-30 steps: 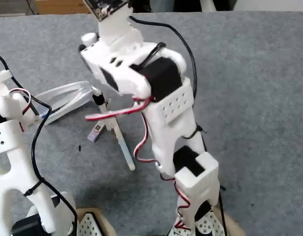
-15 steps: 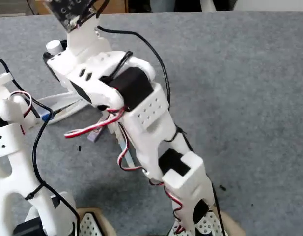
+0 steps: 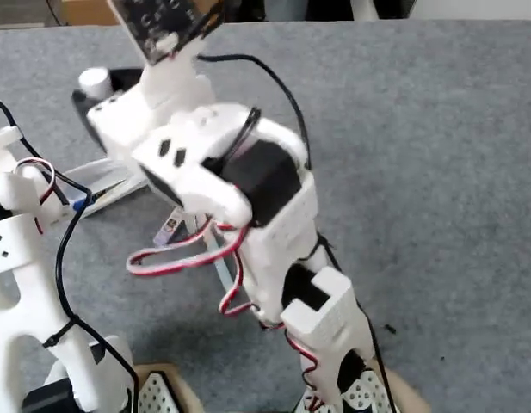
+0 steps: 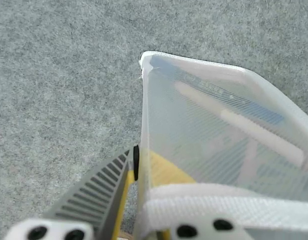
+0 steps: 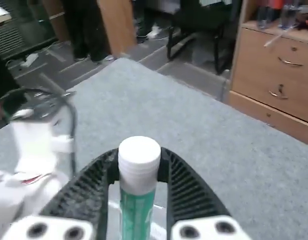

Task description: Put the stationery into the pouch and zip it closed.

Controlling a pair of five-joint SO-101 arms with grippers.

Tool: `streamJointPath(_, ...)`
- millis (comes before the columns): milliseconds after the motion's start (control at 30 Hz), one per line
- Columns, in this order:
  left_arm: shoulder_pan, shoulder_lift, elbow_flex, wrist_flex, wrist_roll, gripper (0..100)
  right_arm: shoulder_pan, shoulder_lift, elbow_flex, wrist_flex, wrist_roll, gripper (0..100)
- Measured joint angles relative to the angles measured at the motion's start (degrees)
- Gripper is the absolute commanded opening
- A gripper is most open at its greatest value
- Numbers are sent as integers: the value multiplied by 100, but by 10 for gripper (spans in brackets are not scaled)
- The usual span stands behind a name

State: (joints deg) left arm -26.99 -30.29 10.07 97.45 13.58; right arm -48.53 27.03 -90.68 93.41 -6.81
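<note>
Two arms at a grey counter (image 3: 437,129).

R hand (image 5: 139,156): jaws closed snug on a glue stick (image 5: 138,200) with a white cap and green body. The stick stands upright between the ribbed black fingers (image 5: 96,180), cap just proud of the tips. From above, R hand (image 3: 106,90) is held up over the far-left part of the counter, and the glue stick (image 3: 95,82) cap shows at its tip. It is above and slightly beyond the pouch (image 3: 110,172), not touching it.

L hand (image 4: 140,180): nearly closed, pinching one edge of the pouch (image 4: 218,130). The grey ribbed finger (image 4: 96,197) is on one side of the pouch wall, the white jaw on the other. The pouch is clear w/ fine mesh stripes, and a white zip band runs along its near edge. Through the wall: a long white pen-like item, a blue strip, a yellow patch near the grip. Can't tell if the mouth is open or zipped.

Loose on the counter, high view:
- pen (image 3: 215,262), pale barrel, lying near-side of the pouch, partly under R arm and its red wires
- small block (image 3: 168,228), white/lilac, just beside the pen's far end

Both are close to the pouch but outside it. L arm (image 3: 24,258) stands at the left edge, its black cable looping toward the pouch.
</note>
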Motion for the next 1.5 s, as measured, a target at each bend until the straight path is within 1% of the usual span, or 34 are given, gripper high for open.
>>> streamJointPath(67, 0, 0, 0, 0, 0, 29, -105, 0, -26, 18, 53, 12)
streamJointPath(300, 0, 0, 0, 0, 0, 29, -114, 220, -132, 105, 97, 12)
streamJointPath(400, -105, 0, 0, -18, 0, 29, -114, 334, -132, 132, 114, 12)
streamJointPath(767, -141, 0, -18, -18, 9, 29, -114, 396, -316, 273, 686, 12)
streamJointPath(1033, -193, 0, -26, -18, 9, 29, -123, 941, -325, 264, 686, 12)
streamJointPath(1267, -246, 0, -26, -18, 9, 29, 88, 1090, -352, 35, 677, 12)
streamJointPath(1500, -246, 0, -26, 0, 26, 29, 88, 1046, -404, 527, 668, 12)
